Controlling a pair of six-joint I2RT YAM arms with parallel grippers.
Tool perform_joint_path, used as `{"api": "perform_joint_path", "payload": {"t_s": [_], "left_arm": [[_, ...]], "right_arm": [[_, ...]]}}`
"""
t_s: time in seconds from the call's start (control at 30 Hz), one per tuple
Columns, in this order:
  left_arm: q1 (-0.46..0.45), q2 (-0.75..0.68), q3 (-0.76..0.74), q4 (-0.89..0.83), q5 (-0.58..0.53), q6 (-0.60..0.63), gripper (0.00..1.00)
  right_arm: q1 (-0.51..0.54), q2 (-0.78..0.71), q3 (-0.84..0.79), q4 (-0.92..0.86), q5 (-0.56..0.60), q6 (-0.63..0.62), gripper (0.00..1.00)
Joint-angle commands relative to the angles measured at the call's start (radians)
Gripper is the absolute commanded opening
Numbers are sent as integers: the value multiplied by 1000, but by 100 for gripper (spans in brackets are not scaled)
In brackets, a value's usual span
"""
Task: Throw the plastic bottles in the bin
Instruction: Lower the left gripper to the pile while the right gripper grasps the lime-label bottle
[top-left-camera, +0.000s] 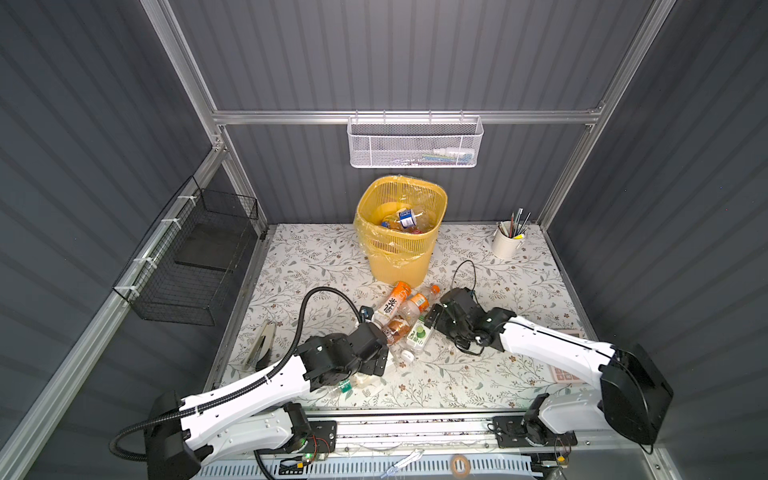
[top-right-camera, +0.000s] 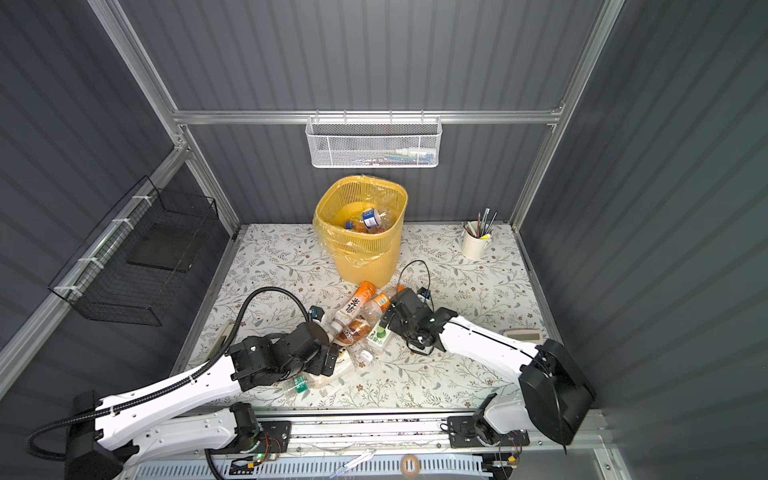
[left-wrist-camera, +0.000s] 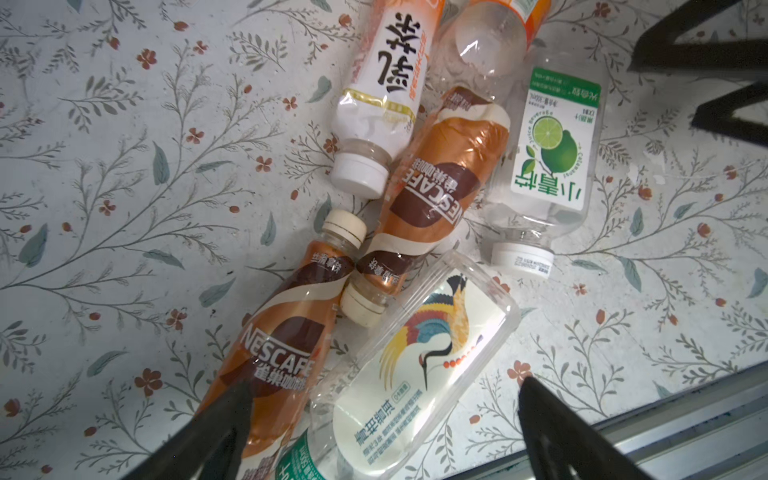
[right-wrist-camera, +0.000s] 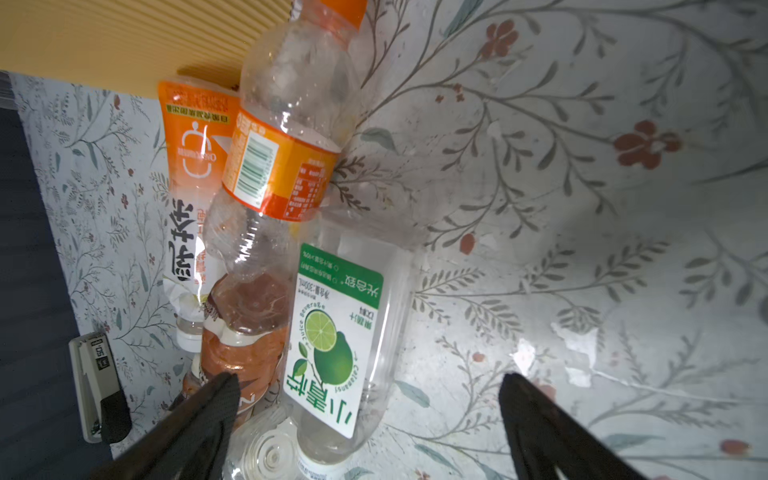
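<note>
Bottles (top-left-camera: 398, 304) lie heaped just before the bin (top-left-camera: 400, 258), flanked by left gripper (left-wrist-camera: 380, 392) and right gripper (right-wrist-camera: 368, 380), both spread wide; open table (top-left-camera: 498, 374) rightward, pen cup (top-left-camera: 507, 244) well apart.

This is a robot test booth, lab-like. Grey ribbed walls (top-left-camera: 415, 54) on an aluminium frame (top-left-camera: 270, 117) enclose the flowered table (top-left-camera: 457, 386), with two white arms (top-left-camera: 245, 395) mounted in front.

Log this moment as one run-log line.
left gripper open over crane-label bottle | right gripper open over lime-label bottle | bin holds bottles | bottle pile on table
</note>
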Motion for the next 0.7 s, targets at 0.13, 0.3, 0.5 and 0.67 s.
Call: {"api": "perform_joint_path", "payload": {"t_s": [0.13,0.3,0.5,0.67], "left_arm": [[-4,-26,1,-45,-91,-19,100],[-4,-44,0,-35,-111,-7,100],[-4,-41,-1,-29,-112,-9,100],[-4,-31,-1,-27,-105,-13,100]], "right_arm": [[80,125,95,-96,84,112,99],[99,195,146,-117,90,112,97],[97,250,151,-115,89,94,94],[76,270,140,-125,91,56,85]]}}
